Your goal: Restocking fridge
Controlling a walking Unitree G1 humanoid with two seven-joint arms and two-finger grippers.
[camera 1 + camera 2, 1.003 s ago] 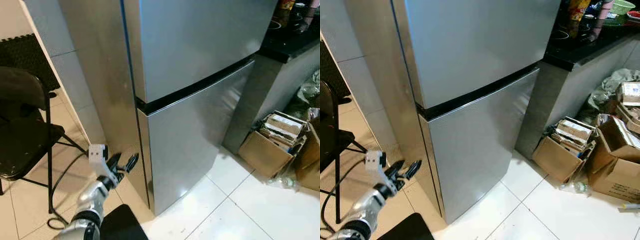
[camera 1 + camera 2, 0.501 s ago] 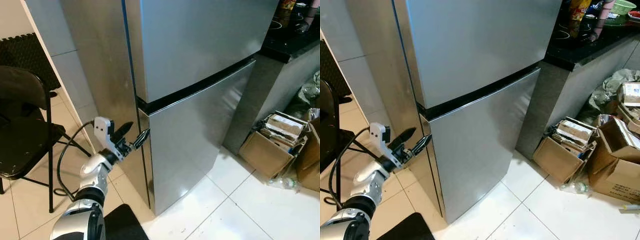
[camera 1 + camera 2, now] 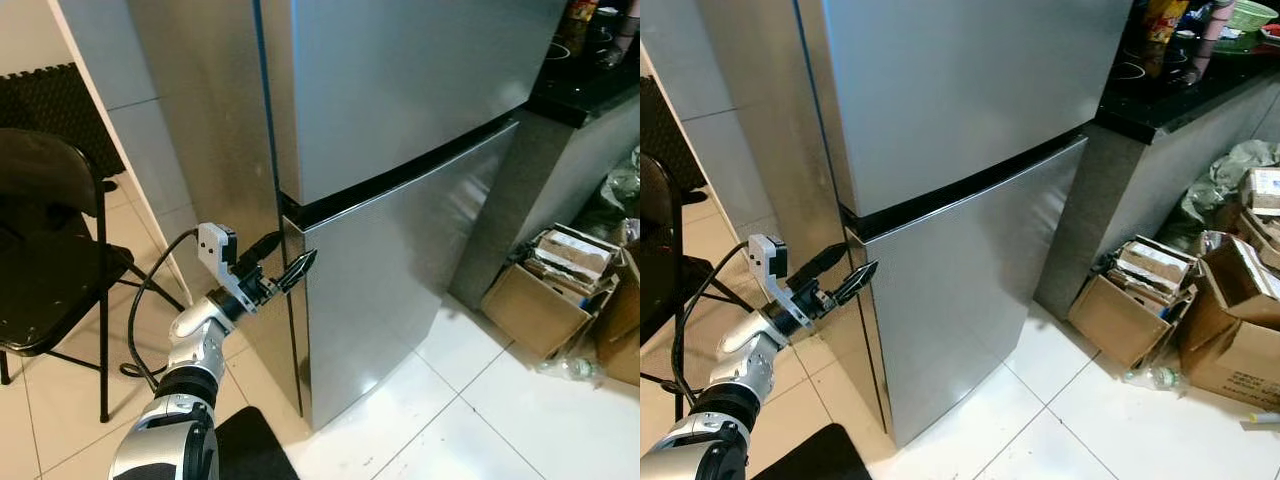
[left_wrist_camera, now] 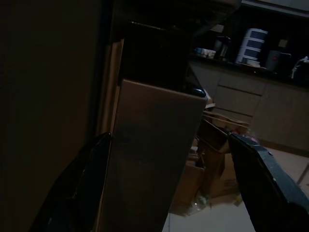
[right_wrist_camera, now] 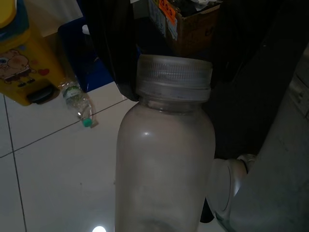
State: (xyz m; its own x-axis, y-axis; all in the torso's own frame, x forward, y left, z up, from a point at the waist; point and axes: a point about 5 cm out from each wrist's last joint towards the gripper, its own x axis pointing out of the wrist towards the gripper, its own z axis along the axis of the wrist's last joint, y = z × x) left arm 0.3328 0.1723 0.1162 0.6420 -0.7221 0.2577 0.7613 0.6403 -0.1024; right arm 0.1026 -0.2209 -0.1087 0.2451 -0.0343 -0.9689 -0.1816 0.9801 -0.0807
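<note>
The silver two-door fridge (image 3: 400, 100) stands before me with both doors shut. My left gripper (image 3: 296, 249) is open at the top left corner of the lower door (image 3: 400, 290), just under the black gap between the doors. In the left wrist view its fingers (image 4: 91, 183) stand on either side of the door's edge (image 4: 154, 159). A frosted plastic bottle (image 5: 164, 169) with a pale screw cap hangs over the floor, my right gripper (image 5: 174, 72) shut on its neck.
A black folding chair (image 3: 50, 250) stands at the left with a cable looping beside it. Cardboard boxes (image 3: 545, 290) of clutter lie on the floor at the right, below a black counter (image 3: 590, 85). A yellow bin (image 5: 24, 58) and a small bottle (image 5: 77, 101) are on the floor.
My left arm has risen from near the floor and reached right to the lower door's top corner; its open fingers now stand on either side of the door edge.
</note>
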